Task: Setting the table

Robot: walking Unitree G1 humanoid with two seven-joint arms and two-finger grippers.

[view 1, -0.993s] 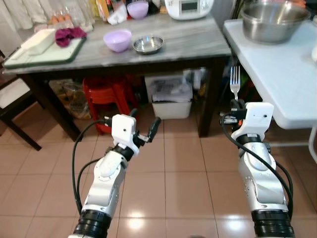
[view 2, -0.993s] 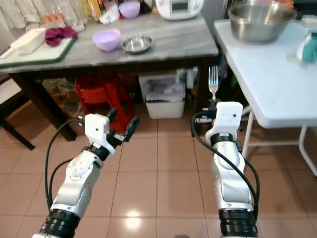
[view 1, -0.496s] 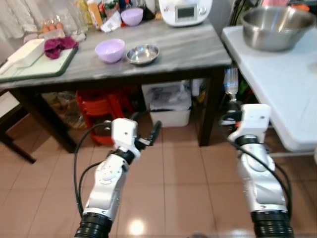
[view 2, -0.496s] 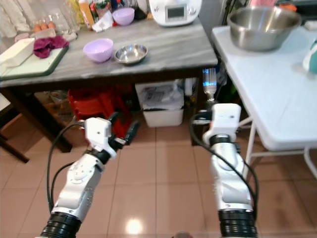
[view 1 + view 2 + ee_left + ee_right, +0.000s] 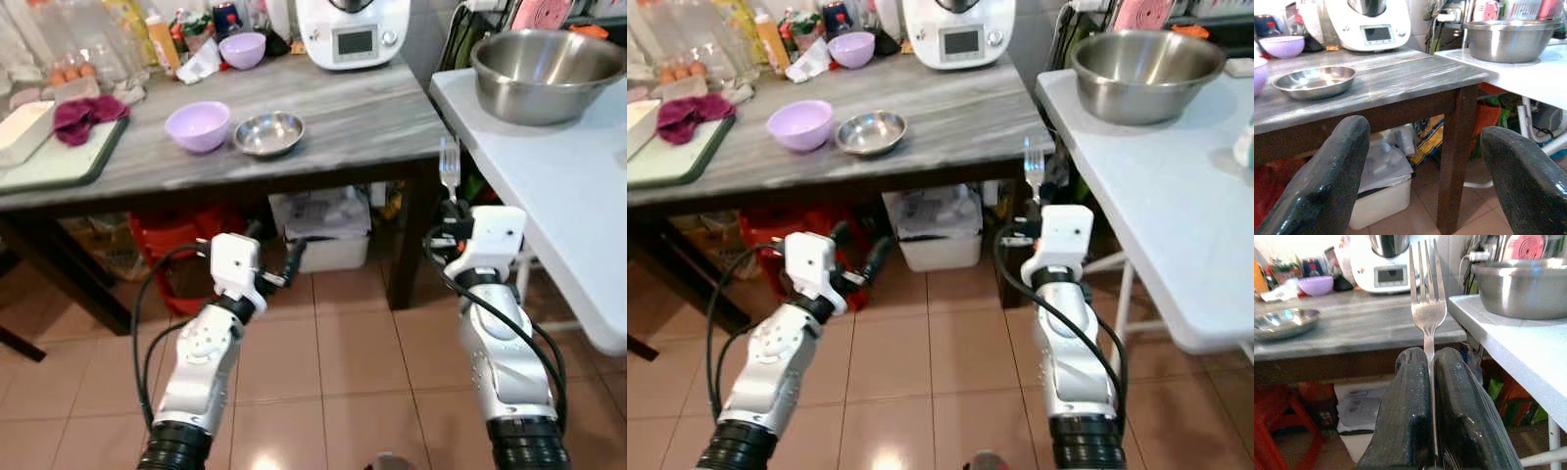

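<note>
The fork's (image 5: pixel 1427 313) handle is hidden between the pressed-together fingers (image 5: pixel 1408 416) of the right gripper (image 5: pixel 453 208), which clamps it roughly level, tines forward, beside the corner of the grey marble-topped table (image 5: pixel 372 108). The left gripper (image 5: pixel 279 266) hovers above the tiled floor (image 5: pixel 343 352), fingers spread wide, seemingly empty. A steel dish (image 5: pixel 268 132) shines on the table.
</note>
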